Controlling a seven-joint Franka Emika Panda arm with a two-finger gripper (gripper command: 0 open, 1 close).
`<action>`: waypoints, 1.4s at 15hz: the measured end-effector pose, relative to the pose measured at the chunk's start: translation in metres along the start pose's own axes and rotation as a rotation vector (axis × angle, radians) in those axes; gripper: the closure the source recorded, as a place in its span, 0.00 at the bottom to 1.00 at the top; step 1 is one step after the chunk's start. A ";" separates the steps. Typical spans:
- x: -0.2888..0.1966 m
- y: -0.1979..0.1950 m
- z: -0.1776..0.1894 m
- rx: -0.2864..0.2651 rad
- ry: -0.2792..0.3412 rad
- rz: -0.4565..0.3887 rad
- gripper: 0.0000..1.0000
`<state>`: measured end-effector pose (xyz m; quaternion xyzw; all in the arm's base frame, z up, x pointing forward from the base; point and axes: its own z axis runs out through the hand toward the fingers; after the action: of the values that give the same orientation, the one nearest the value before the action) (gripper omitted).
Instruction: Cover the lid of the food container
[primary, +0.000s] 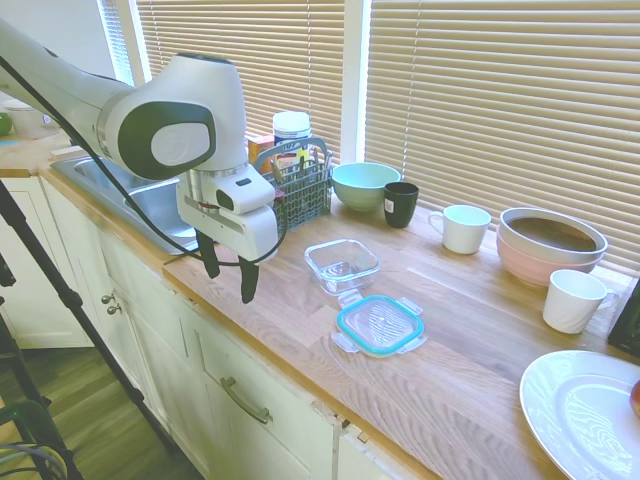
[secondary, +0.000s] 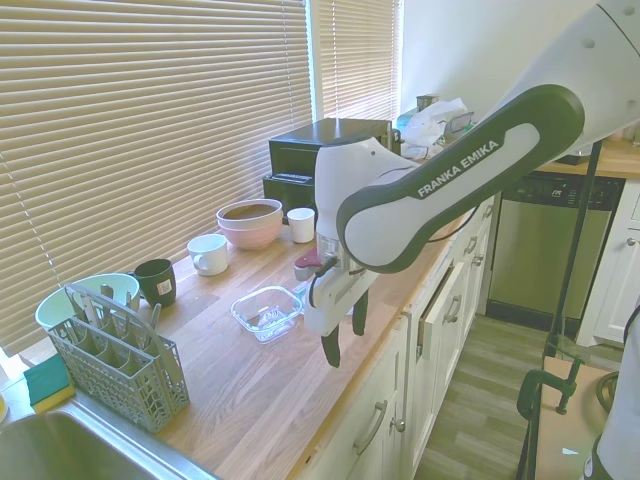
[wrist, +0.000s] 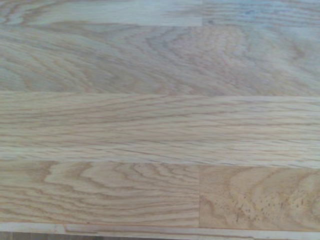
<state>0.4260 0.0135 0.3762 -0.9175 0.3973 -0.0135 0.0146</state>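
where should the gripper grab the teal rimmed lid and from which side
Probably by one edge of the lid, coming straight down from above. It lies flat on the wooden counter, beside the food container, so only its thin rim and snap tabs give purchase. The gripper hangs open, apart from it.

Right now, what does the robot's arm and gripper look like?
The arm has glossy white rounded shells with dark grey bands at the joints, one band printed FRANKA EMIKA in white. A black cable runs along it. The gripper has a boxy white body and two slim black fingers.
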 end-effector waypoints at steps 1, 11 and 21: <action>0.000 0.000 0.000 -0.002 0.001 -0.002 0.00; 0.058 0.040 -0.025 0.051 0.012 0.054 0.00; 0.188 0.109 -0.013 0.162 -0.065 0.108 0.00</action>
<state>0.4747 -0.1989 0.3879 -0.8906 0.4429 -0.0148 0.1023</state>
